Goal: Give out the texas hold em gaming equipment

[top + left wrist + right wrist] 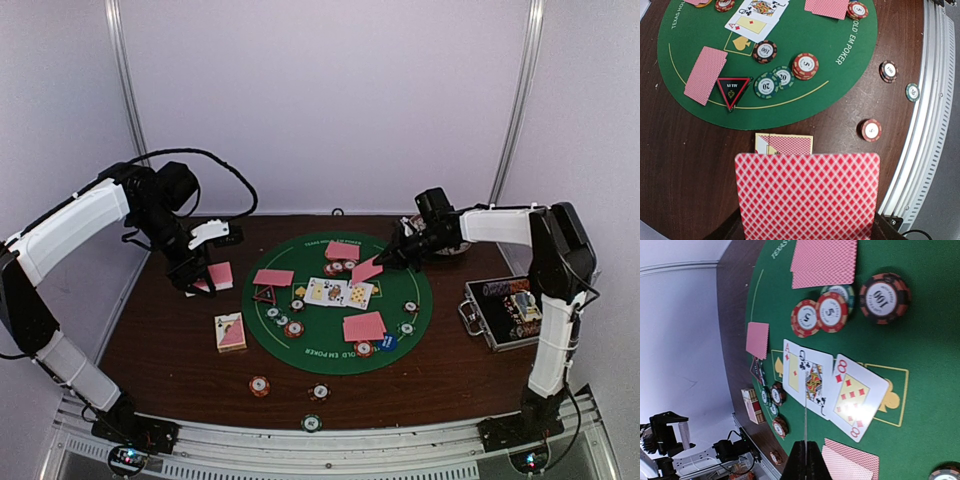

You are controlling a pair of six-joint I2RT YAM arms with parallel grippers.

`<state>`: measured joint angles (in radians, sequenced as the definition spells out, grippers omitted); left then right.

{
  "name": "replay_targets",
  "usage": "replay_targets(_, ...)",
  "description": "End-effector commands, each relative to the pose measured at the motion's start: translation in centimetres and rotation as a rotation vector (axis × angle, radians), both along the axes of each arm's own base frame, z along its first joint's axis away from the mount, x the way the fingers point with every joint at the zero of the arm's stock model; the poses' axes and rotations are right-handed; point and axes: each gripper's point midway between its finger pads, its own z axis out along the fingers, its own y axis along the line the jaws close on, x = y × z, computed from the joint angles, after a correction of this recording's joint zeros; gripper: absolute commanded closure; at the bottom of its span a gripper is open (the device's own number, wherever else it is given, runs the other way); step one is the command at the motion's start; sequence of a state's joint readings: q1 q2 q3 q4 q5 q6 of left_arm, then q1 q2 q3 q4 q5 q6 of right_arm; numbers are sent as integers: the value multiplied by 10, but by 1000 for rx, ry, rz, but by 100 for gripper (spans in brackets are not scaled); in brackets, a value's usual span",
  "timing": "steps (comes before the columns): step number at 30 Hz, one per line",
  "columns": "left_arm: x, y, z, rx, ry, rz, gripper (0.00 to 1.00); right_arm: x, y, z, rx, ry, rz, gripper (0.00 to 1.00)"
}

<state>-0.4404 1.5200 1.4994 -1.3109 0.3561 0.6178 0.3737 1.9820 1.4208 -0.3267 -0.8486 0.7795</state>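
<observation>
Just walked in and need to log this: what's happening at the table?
Mid-deal of Texas hold 'em. The left gripper holds a deck of pink-backed cards just left of the green mat; the right gripper holds a card above it. Three face-up cards lie at its centre, with face-down cards and chips around them.

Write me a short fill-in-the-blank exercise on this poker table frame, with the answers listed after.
1. The face-up cards on the green mat number ____.
2. The queen among them is of ____.
3. The dark chip in the right wrist view is marked ____.
4. The metal-edged black case lies on the ____ arm's side of the table.

Answers: three; clubs; 100; right
</observation>
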Motion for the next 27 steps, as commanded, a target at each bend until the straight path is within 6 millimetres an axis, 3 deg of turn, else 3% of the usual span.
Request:
replay_targets(1,0,-3,5,-22,-18,-16,100,-3,-27,-18,-167,-42,21,100)
replay_targets(8,0,-2,6,-19,-19,-13,100,8,-48,-50,-269,-38,-10,100)
replay_targets(21,0,-3,7,-25,-15,-11,100,19,-58,-69,-342,-70,-35,100)
replay_targets(27,0,-4,7,-27,-15,-12,100,23,-59,-73,-366,-74,-23,94)
